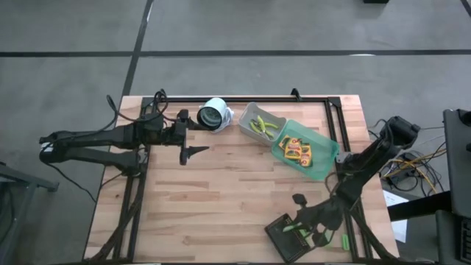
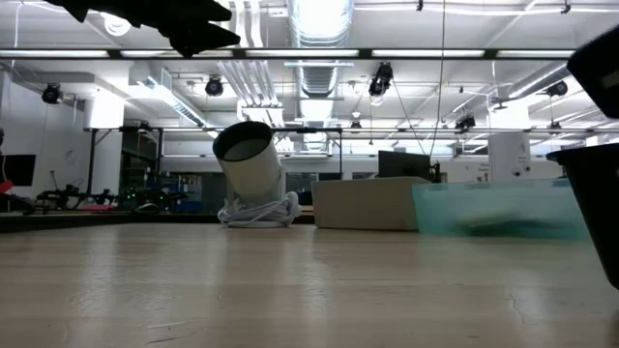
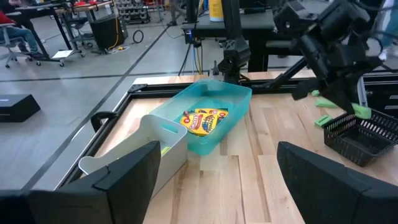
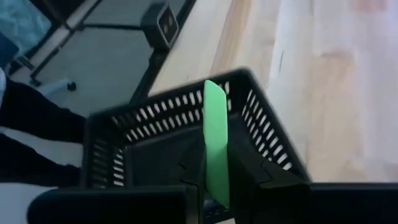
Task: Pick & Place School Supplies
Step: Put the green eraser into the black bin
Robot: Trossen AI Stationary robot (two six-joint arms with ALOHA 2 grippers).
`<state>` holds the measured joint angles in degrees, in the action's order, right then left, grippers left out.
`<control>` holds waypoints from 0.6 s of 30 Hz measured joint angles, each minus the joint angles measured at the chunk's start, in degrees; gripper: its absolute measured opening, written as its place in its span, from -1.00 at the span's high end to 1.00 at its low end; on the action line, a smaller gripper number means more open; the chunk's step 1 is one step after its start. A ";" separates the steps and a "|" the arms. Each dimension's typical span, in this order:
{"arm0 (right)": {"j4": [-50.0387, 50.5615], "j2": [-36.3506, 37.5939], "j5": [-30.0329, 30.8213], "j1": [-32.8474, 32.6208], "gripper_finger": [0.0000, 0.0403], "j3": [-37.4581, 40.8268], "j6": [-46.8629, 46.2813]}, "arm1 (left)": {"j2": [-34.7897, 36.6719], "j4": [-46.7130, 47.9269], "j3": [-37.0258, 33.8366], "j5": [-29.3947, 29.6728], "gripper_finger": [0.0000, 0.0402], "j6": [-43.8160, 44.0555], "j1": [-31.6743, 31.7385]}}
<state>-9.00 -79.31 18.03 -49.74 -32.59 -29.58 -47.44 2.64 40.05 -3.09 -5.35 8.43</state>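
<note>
My right gripper [image 4: 214, 190] is shut on a bright green block [image 4: 215, 134] just above the dark mesh tray [image 1: 282, 239] at the table's near right. Three more green blocks [image 3: 323, 119] lie on the wood beside the tray. Yellow packs [image 1: 297, 149] lie flat in the green bin [image 1: 324, 165]. Yellow-handled scissor-like tools [image 1: 263, 126] lie in the grey bin [image 1: 249, 118]. My left gripper [image 1: 188, 135] hangs open at the far left, above the table, with nothing between its fingers. My right gripper pinches the green block between its two fingers by the end nearest the wrist [image 4: 216, 177]. The fingers slant down toward the tray from the table's right side. The block reaches forward past the fingertips, lifted clear, with its free end [image 4: 212, 93] over the tray's rim.
A white cylinder [image 1: 213, 114] with a coiled cord lies tilted at the far edge, next to the grey bin. A black frame [image 1: 294, 98] runs around the tabletop. The middle and near left of the wood are bare.
</note>
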 joint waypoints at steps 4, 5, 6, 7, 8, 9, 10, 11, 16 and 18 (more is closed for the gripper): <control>-0.67 -4.88 -0.14 0.00 0.83 -1.51 0.02 | 0.00 0.02 0.00 0.00 -0.63 0.00 0.00; -0.73 -5.94 -0.38 0.00 0.83 -2.07 0.02 | 0.00 -0.01 0.00 0.00 -0.63 -0.02 0.00; -0.82 -6.87 -0.55 0.00 0.83 -2.56 0.02 | 0.00 -0.01 0.00 0.00 -0.63 -0.01 0.00; -0.75 -7.73 -0.57 0.00 0.83 -3.00 0.02 | 0.00 0.02 0.00 0.00 -0.63 0.01 0.00; -0.67 -8.55 -0.57 0.00 0.83 -3.51 0.02 | 0.00 -0.01 0.00 0.00 -0.63 -0.02 0.00; -0.71 -9.32 -0.58 0.00 0.83 -4.01 0.02 | 0.00 0.00 0.00 0.00 -0.63 0.01 0.00; -0.54 -10.07 -0.58 0.00 0.83 -4.42 0.02 | 0.00 0.02 0.00 0.00 -0.63 0.00 0.00; -0.07 -10.72 -0.58 0.00 0.83 -4.84 -0.02 | 0.00 0.02 0.00 0.00 -0.63 0.00 0.00; 4.90 -13.65 -0.76 0.04 0.79 -7.94 -0.29 | 0.00 0.02 0.00 0.00 -0.63 0.00 0.00; 7.10 -14.67 -0.76 0.08 0.78 -9.16 -0.31 | 0.00 0.02 0.00 0.00 -0.63 0.00 0.00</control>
<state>-1.90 -93.98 17.28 -49.66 -41.75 -29.89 -47.44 2.66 40.05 -3.09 -5.35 8.43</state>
